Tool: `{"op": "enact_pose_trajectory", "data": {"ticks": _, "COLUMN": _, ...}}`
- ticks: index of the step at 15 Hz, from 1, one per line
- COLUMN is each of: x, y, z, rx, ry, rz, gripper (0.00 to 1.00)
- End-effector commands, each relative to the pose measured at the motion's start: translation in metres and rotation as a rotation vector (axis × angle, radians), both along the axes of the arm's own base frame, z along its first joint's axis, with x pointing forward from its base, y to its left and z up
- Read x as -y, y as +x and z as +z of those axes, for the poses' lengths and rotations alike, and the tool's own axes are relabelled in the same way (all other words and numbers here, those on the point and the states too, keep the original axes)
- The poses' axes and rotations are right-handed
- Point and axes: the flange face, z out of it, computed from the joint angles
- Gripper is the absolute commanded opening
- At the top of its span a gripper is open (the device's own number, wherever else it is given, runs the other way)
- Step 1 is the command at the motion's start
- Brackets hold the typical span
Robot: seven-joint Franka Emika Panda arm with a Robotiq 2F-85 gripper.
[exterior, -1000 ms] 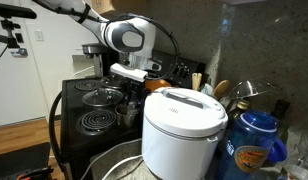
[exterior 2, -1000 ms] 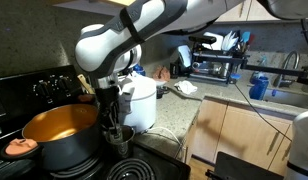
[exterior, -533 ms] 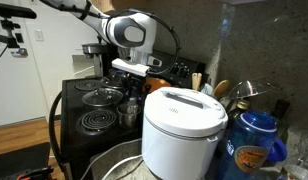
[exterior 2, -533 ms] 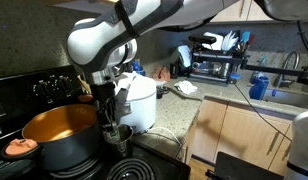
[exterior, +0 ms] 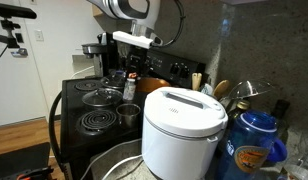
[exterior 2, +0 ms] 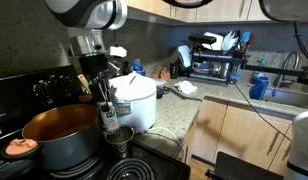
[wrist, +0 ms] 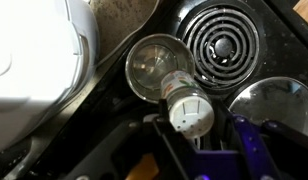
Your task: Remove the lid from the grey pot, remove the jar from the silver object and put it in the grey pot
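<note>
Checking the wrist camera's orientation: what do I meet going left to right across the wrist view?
white rice cooker → silver object → coil burner. The jar overlaps the silver object and the coil burner, so it is left out.

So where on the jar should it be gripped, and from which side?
At the cap end, from straight above. The jar is a narrow cylinder with its white cap facing up, so the fingers fit across its top, while a pot wall would likely block a side approach. The gripper holds it that way now, over the steel pot.
</note>
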Motion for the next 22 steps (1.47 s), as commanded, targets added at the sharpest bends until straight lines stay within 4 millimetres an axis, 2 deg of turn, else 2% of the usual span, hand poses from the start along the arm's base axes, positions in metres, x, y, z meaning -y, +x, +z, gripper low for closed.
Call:
{"op": "enact_pose_trajectory", "data": {"ticks": 1, "x": -0.015, "y": 0.013, "z": 0.046, "rx": 0.004, "ry": -0.011, "rz": 0.055, "gripper": 0.21}}
{"op": "enact_pose_trajectory", "data": {"ticks": 5, "x": -0.037, "y": 0.043, "z": 0.076, "rx": 0.115, "ry": -0.031, "rz": 0.102, "gripper": 0.21}}
{"op": "enact_pose_trajectory", "data": {"ticks": 8, "x": -0.05, "y": 0.072, "z": 0.075, "rx": 0.191, "ry": -0.043, "rz": 0.129, "gripper": 0.21}}
{"op": "enact_pose_trajectory", "data": {"ticks": 12, "x": -0.061, "y": 0.104, "z": 0.045, "rx": 0.255, "ry": -0.031, "rz": 0.147, "gripper": 0.21}}
{"op": "enact_pose_trajectory", "data": {"ticks": 15, "x": -0.068, "y": 0.119, "z": 0.016, "rx": 0.271, "ry": -0.001, "rz": 0.166, "gripper": 0.21}}
{"op": "enact_pose_trajectory", "data": {"ticks": 22, "x": -0.081, "y": 0.128, "z": -0.059, "rx": 0.21, "ry": 0.034, "rz": 0.191, "gripper": 0.21}}
